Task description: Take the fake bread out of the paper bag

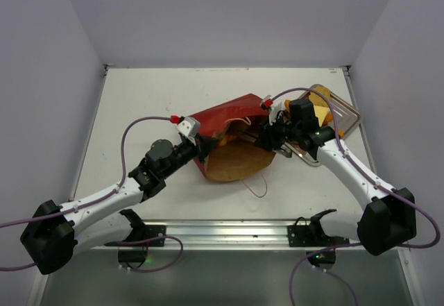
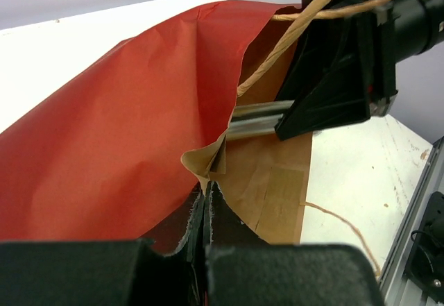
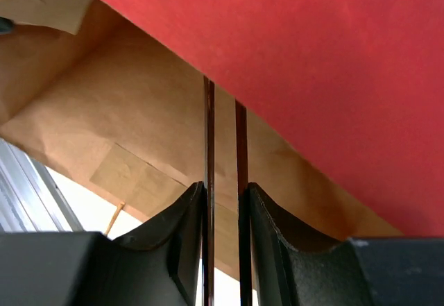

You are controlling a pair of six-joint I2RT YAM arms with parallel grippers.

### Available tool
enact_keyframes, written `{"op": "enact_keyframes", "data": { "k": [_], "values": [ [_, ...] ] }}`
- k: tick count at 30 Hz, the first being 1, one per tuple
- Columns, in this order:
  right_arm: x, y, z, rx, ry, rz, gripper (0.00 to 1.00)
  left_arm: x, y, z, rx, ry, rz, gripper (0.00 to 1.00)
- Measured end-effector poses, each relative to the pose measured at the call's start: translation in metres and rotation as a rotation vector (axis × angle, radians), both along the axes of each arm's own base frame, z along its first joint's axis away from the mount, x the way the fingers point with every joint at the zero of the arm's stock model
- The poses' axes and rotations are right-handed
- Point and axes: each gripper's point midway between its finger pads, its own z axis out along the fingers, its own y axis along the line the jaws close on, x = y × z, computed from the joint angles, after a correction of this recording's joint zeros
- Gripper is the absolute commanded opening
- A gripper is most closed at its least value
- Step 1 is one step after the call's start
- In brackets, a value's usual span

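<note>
The left gripper [image 2: 208, 193] is clamped on the brown rim of the bag [image 2: 125, 125], low in the left wrist view, pinching a fold of paper. The bag lies on its side at mid-desk [image 1: 139, 98], red face up, its brown inside showing toward the bottom of the top view. We see the right gripper [image 3: 223, 122] just inside that mouth — jaws narrowly apart, nothing between them, red wall above. A handle [image 1: 260, 184] trails on the desk below it. A tray [image 1: 350, 115] sits at the right.
</note>
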Motion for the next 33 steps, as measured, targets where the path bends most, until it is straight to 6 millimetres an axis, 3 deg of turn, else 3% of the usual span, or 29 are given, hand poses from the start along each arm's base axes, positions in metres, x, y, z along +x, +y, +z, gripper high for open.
{"op": "enact_keyframes", "data": {
  "k": [10, 18, 28, 33],
  "values": [
    [0.005, 0.013, -0.006, 0.037, 0.013, 0.013, 0.38, 0.003, -0.002, 0.009, -0.062, 0.032, 0.021, 0.0],
    [-0.005, 0.033, -0.02, 0.007, 0.037, 0.075, 0.43, 0.006, -0.002, 0.017, -0.092, 0.041, 0.037, 0.0],
    [0.003, 0.026, -0.023, -0.042, -0.002, 0.039, 0.43, 0.009, -0.004, 0.019, -0.094, 0.042, 0.043, 0.0],
    [0.004, 0.021, -0.008, -0.042, -0.065, 0.026, 0.43, 0.01, -0.003, 0.02, -0.093, 0.042, 0.051, 0.0]
  ]
}}
